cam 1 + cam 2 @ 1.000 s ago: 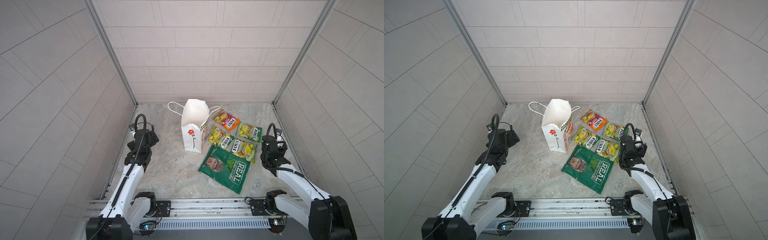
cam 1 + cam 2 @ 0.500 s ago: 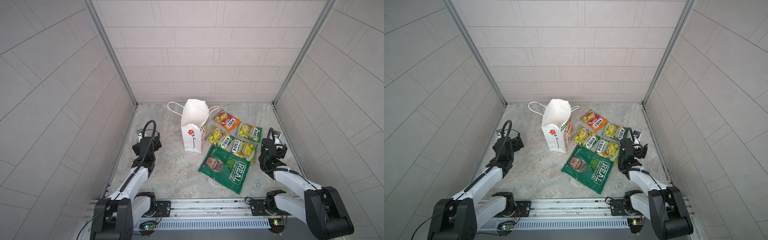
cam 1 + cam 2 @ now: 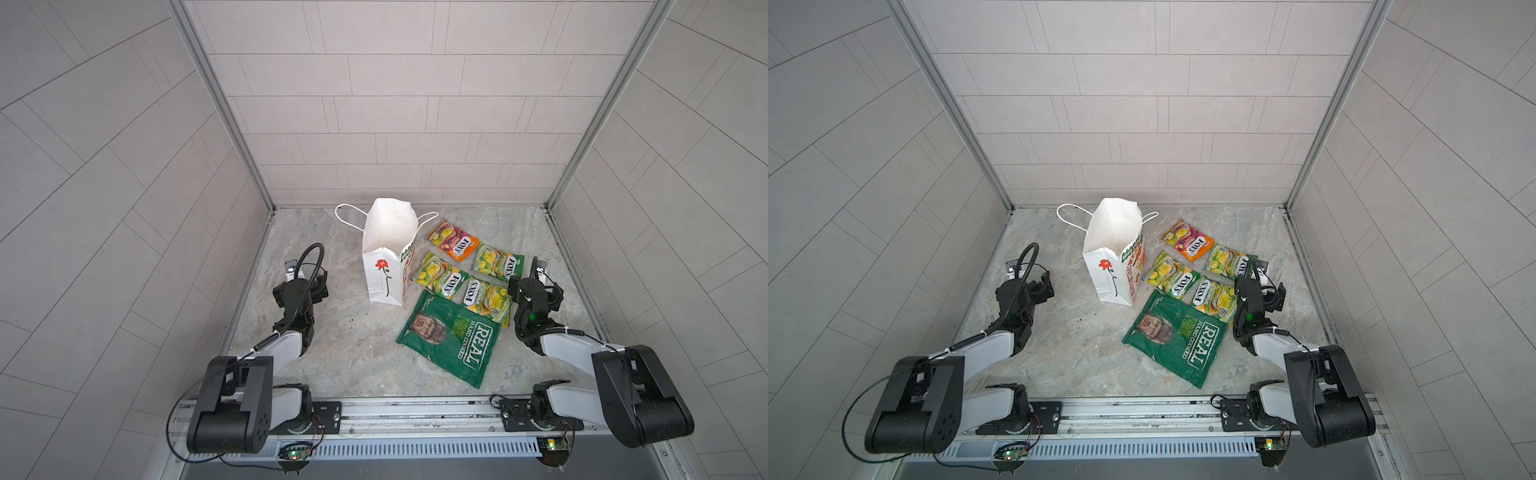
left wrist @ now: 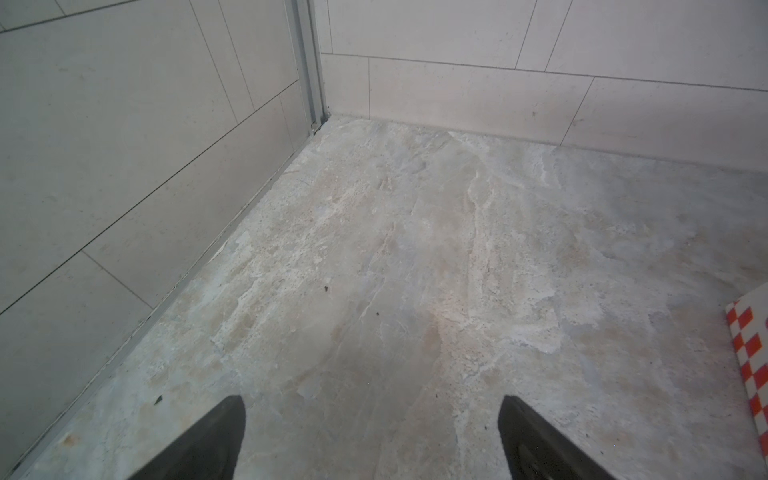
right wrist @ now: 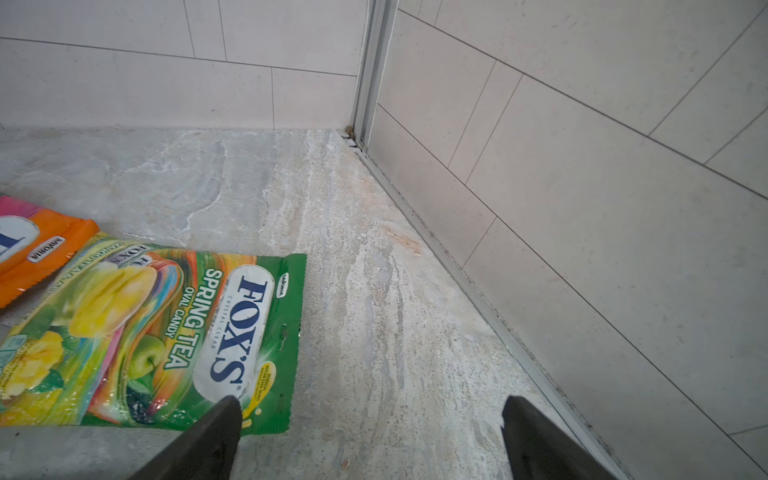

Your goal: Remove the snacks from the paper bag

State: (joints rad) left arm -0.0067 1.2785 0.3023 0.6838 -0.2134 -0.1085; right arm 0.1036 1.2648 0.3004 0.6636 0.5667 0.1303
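The white paper bag (image 3: 384, 253) (image 3: 1108, 249) stands upright at the back middle, mouth open, with nothing visible inside. The snacks lie flat on the floor to its right: an orange-pink FOX'S packet (image 3: 453, 241) (image 5: 37, 249), three green-yellow FOX'S packets (image 3: 498, 259) (image 3: 438, 275) (image 3: 486, 297), and the large dark green REAL bag (image 3: 451, 338) (image 3: 1177, 338). My right gripper (image 3: 540, 291) (image 5: 370, 401) hangs open and empty just right of the packets, with one finger over a corner of a green packet (image 5: 166, 332). My left gripper (image 3: 309, 286) (image 4: 372, 401) is open over bare floor left of the bag.
Tiled walls close the floor on the left, back and right. The left gripper sits near the left wall's metal edge (image 4: 174, 291), the right gripper near the right wall's rail (image 5: 478, 282). A red-checked edge of the paper bag (image 4: 752, 365) shows in the left wrist view.
The right gripper's jaws have spread wider. Both arms' elbows have risen, and the grippers have stayed over about the same spots.
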